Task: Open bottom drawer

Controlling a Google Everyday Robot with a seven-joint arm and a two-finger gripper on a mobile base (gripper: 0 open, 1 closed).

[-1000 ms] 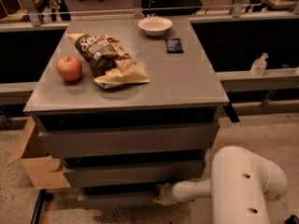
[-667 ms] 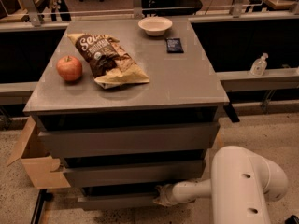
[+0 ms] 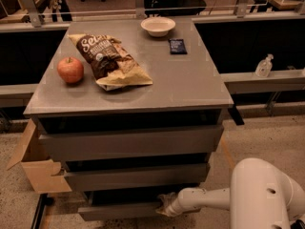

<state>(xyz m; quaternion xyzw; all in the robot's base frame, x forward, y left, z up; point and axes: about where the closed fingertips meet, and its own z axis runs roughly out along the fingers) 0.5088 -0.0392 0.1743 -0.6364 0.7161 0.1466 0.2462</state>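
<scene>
With the pincer (image 3: 164,205) at the right top edge of the bottom drawer (image 3: 119,211), lowest under the table (image 3: 190,80), and its grip impossible to tell, an off-centre pull could slip off the handleless front or jam it.

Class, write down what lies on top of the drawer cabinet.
An apple, a chip bag, a bowl and a small dark packet lie on the cabinet top. Anything under the bag is covered. The hand is low, at the right end of the bottom drawer.
</scene>
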